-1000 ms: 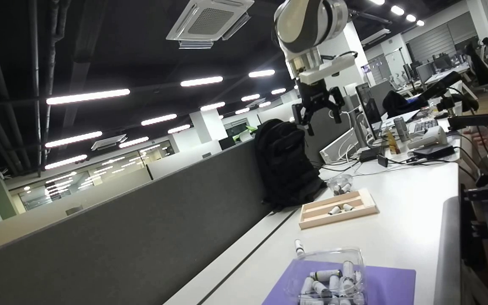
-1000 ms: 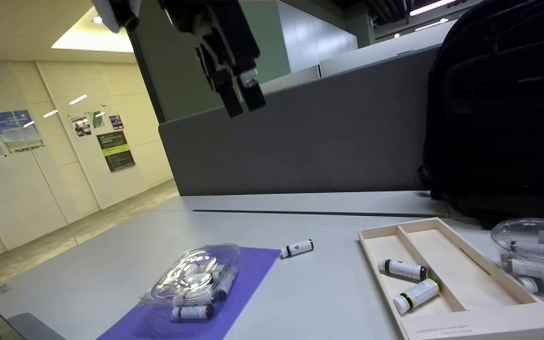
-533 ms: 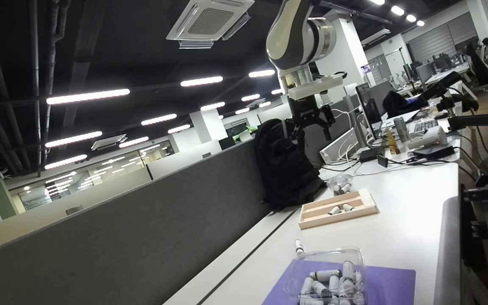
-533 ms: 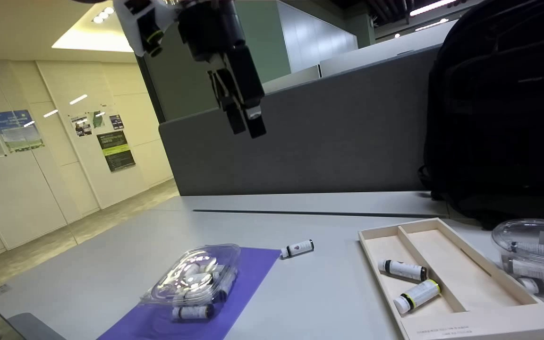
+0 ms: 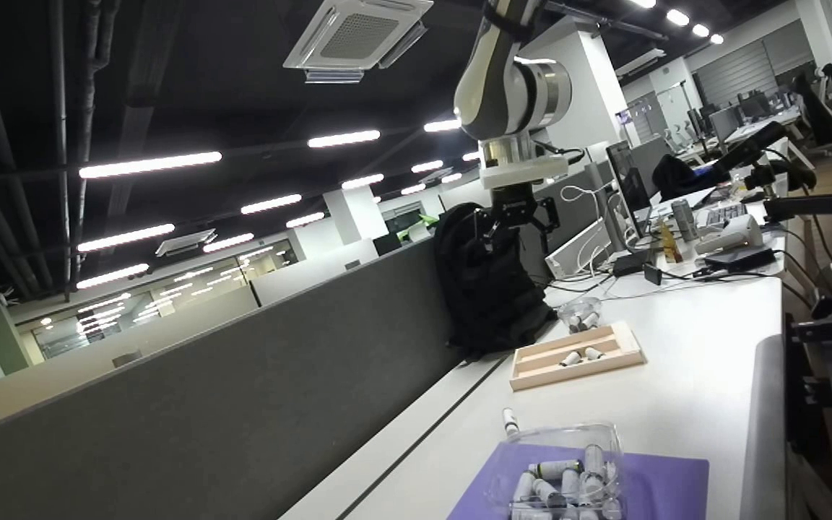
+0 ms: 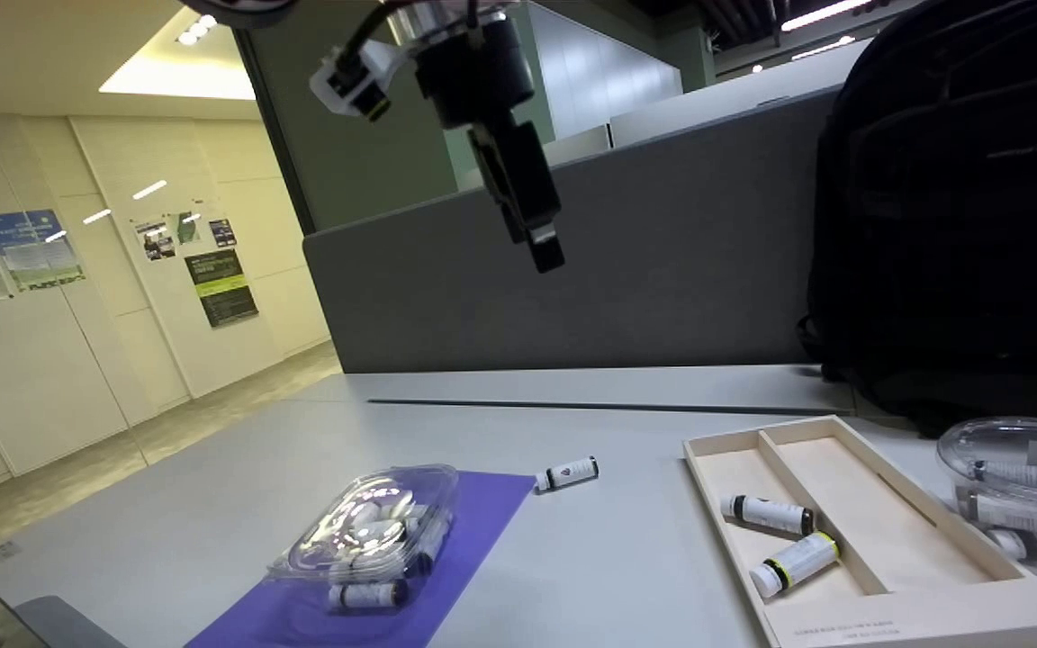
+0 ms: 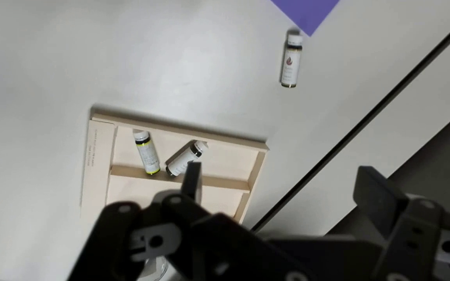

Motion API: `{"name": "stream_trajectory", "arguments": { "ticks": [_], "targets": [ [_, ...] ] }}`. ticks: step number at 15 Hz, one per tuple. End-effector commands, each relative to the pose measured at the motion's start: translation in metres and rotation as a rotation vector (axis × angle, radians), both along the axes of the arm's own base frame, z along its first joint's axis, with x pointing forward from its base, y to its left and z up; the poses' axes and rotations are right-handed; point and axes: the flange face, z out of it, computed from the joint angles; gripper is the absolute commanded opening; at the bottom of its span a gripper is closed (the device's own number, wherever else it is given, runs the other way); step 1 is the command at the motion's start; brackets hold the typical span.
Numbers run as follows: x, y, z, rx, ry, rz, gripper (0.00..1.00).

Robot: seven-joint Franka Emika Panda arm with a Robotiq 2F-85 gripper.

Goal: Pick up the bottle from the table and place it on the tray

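Observation:
A small white-labelled bottle with a white cap (image 6: 566,474) lies on its side on the table, at the corner of the purple sheet. It also shows in an exterior view (image 5: 510,421) and near the top of the wrist view (image 7: 290,62). The pale wooden tray (image 6: 924,621) has long compartments. Two bottles lie in one of them, one with a yellow-edged label (image 7: 147,152) and one with a plain white label (image 7: 182,162). My gripper (image 7: 281,181) is open and empty, high above the table. In an exterior view the gripper (image 5: 518,237) hangs in front of the backpack.
A clear plastic box (image 6: 374,531) with several bottles sits on the purple sheet (image 5: 665,484). A round clear tub (image 6: 1014,486) with bottles stands beside the tray. A black backpack (image 5: 488,289) leans on the grey partition (image 6: 626,297) along the table's back.
My gripper has moved lower and, in an exterior view, to the right, and has turned somewhat. It stays open. The bottles and the tray have not moved.

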Motion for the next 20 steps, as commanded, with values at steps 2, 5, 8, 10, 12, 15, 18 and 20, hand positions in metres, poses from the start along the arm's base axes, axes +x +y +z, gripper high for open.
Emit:
{"name": "stream_trajectory", "arguments": {
  "ticks": [2, 5, 8, 10, 12, 15, 18, 20],
  "targets": [
    [0.061, -0.037, -0.044, 0.099, 0.021, -0.215, 1.0],
    [0.1, -0.039, -0.079, 0.137, 0.075, -0.318, 1.0],
    [0.131, -0.023, -0.11, 0.158, 0.129, -0.345, 1.0],
    [0.141, -0.006, -0.131, 0.162, 0.179, -0.342, 1.0],
    [0.143, 0.009, -0.148, 0.171, 0.234, -0.333, 1.0],
    [0.133, 0.018, -0.165, 0.158, 0.301, -0.341, 1.0],
    [0.132, 0.021, -0.172, 0.164, 0.285, -0.303, 1.0],
    [0.132, 0.021, -0.175, 0.127, 0.289, -0.304, 1.0]
  ]
}}
